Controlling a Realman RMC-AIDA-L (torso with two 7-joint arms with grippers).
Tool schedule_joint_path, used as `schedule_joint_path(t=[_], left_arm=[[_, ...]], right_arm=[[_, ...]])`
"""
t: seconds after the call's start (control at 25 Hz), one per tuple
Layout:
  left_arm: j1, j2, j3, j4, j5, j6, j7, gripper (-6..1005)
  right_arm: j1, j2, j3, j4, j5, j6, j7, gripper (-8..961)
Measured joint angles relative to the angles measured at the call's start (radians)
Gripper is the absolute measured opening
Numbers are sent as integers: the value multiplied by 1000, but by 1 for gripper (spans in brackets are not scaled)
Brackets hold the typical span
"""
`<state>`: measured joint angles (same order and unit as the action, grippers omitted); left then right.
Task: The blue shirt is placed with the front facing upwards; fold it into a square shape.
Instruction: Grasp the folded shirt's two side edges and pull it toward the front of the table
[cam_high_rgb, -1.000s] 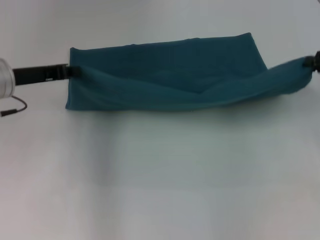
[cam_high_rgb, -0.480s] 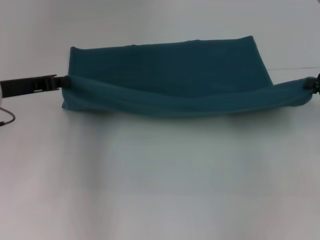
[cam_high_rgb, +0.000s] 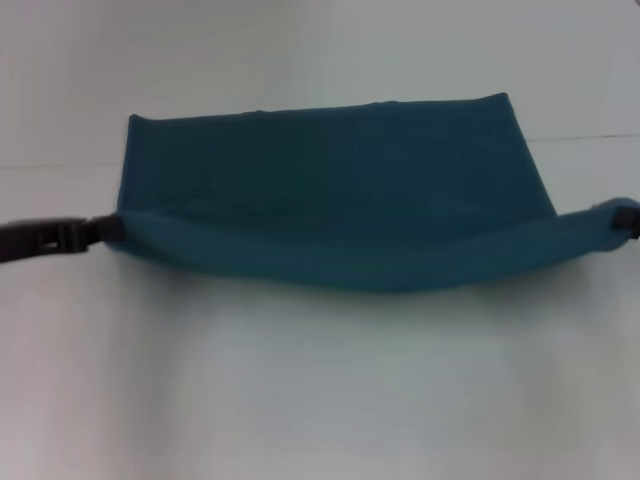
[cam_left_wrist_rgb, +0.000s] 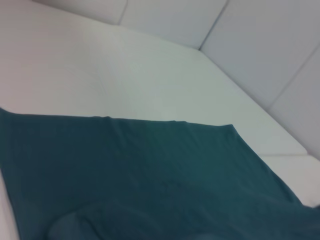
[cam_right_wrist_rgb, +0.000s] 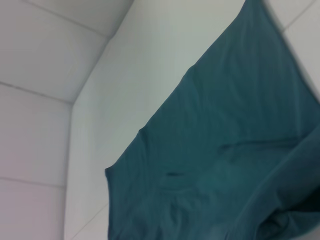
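Left pincer (cam_high_rgb: 100, 230): at the left end of the shirt's near edge, clenched on the cloth, arm reaching in low from the side. Right pincer (cam_high_rgb: 628, 218): only its tip shows at the right border of the head view, at the opposite end of the same edge; it seems to be gripping the cloth there, though the fingers themselves are too cut off to be sure. Blue shirt (cam_high_rgb: 340, 190): dark teal, spread across the far-middle of the white surface (cam_high_rgb: 320, 390), its near edge stretched between the two pincers into a sagging roll, the far part lying flat behind. No lettering shows, so a layer is probably already turned over. Handling: light, soft, limp cotton; it droops wherever unsupported and creases easily. Best held at the corners or edge ends, kept taut between both pincers, so that the fold lands straight rather than bunched.
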<state>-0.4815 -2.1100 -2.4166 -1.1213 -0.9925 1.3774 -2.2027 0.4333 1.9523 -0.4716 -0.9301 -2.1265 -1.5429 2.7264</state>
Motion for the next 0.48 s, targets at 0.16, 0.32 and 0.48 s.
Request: schedule_joint_path(t=[0.16, 0.32, 0.48], left_arm=[[73, -32, -14, -97, -3, 90, -6, 0], [124, -50, -40, -141, -25, 155, -7, 0], [163, -52, -62, -145, -47, 215, -6, -1]], right_arm=[[-27, 20, 28, -10, 13, -70, -21, 103], [-71, 56, 34, -59, 13, -128, -28, 103], [-119, 91, 34, -107, 12, -177, -34, 103]])
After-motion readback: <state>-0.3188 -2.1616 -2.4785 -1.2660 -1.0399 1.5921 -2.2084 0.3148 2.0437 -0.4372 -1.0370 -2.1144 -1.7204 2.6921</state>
